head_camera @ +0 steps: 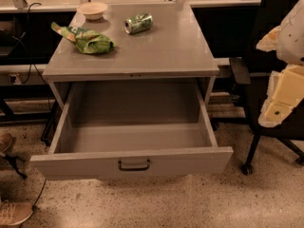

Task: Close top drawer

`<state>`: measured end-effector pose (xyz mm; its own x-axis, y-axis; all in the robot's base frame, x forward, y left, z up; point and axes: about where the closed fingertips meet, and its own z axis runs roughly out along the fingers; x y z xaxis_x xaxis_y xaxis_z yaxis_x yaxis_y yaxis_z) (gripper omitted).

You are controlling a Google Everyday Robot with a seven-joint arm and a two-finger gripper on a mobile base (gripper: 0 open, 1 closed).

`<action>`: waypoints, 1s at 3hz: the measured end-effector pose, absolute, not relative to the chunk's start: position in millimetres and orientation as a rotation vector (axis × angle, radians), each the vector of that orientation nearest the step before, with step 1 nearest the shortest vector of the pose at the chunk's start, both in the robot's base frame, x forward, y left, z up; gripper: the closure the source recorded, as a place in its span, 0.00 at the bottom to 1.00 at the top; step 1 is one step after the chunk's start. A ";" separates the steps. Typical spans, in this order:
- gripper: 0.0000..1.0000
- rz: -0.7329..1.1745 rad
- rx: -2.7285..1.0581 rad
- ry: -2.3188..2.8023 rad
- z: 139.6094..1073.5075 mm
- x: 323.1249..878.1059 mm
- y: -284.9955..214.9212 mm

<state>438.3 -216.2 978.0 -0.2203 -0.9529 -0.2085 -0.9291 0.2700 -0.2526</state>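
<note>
The top drawer (133, 161) is a wide grey metal drawer pulled far out of the grey cabinet (156, 56) toward me. Its front panel has a small dark loop handle (134, 165) at the centre. The inside of the drawer shows bare grey walls and floor. My gripper (281, 96) shows as white and cream parts at the right edge of the view. It is to the right of the drawer and above it, apart from it, and in front of a black chair. No other drawers show below the open one.
On the cabinet top lie a green chip bag (90, 41), a green can on its side (138, 23) and a beige bowl (93, 10). A black office chair (259, 103) stands at the right. Shoes (14, 213) and cables (28, 65) are at the left on the speckled floor.
</note>
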 end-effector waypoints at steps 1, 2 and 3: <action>0.00 -0.105 -1.721 2.227 978.1 438.3 -216.2; 0.00 -0.050 -1.697 2.294 939.5 440.3 -213.6; 0.00 0.055 -1.642 2.408 873.2 438.6 -203.1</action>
